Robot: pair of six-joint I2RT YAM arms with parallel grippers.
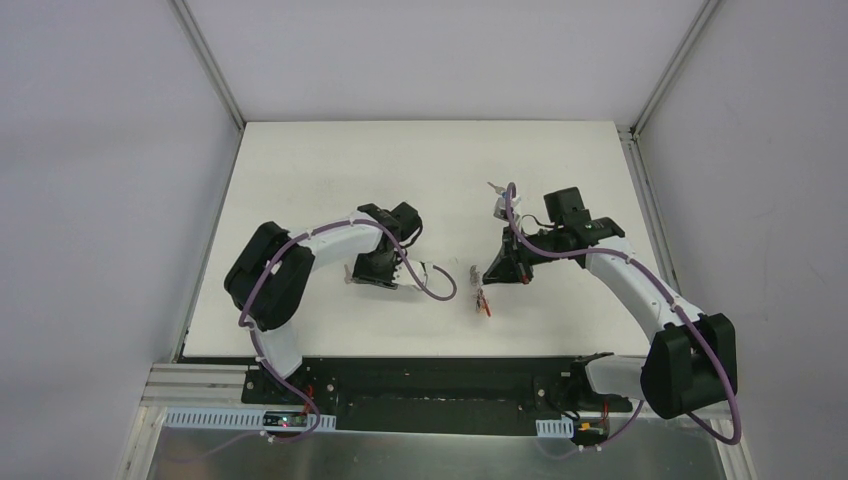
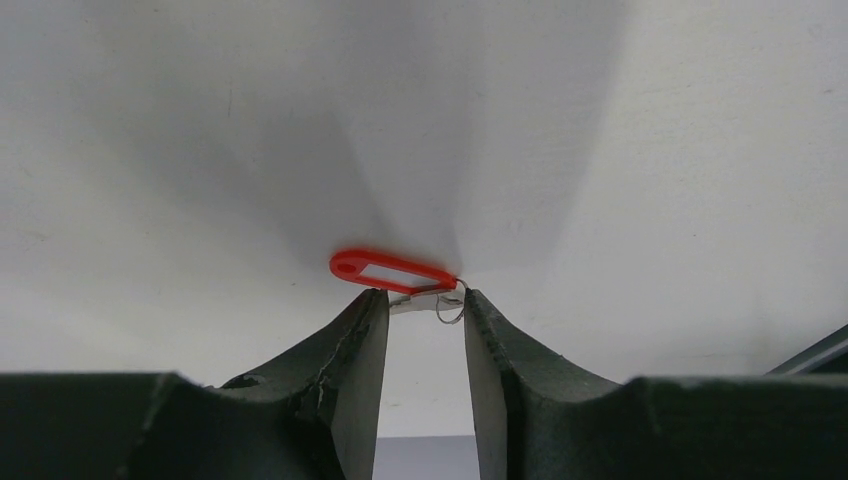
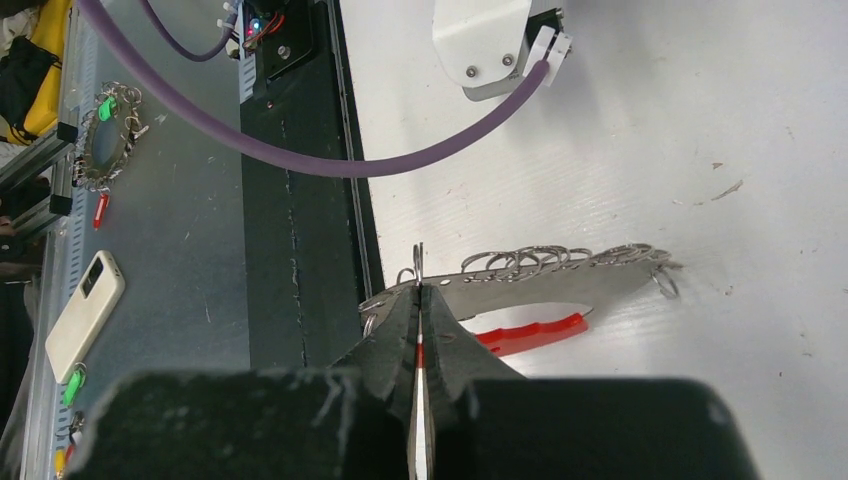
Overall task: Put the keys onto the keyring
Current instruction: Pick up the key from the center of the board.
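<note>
A key with a red oval tag [image 2: 390, 268] lies on the white table. Its silver blade [image 2: 425, 298] and a small wire ring sit right between the tips of my left gripper [image 2: 422, 300], which is open, its jaws partly apart on either side of the blade. From above, the left gripper [image 1: 372, 280] points down at the table's middle left. My right gripper [image 3: 420, 292] is shut on the edge of the keyring [image 3: 560, 278], a grey plate with a row of metal rings and a red half [image 3: 530, 335] below. The top view shows the keyring [image 1: 483, 301] hanging under the right gripper [image 1: 490, 280].
A small silvery item [image 1: 494, 187] lies on the table behind the right arm. A purple cable [image 3: 300, 150] loops over the black base strip [image 3: 300, 250]. On the metal shelf beyond lie a phone [image 3: 85, 315] and a ring of clips with a green tag [image 3: 105, 140].
</note>
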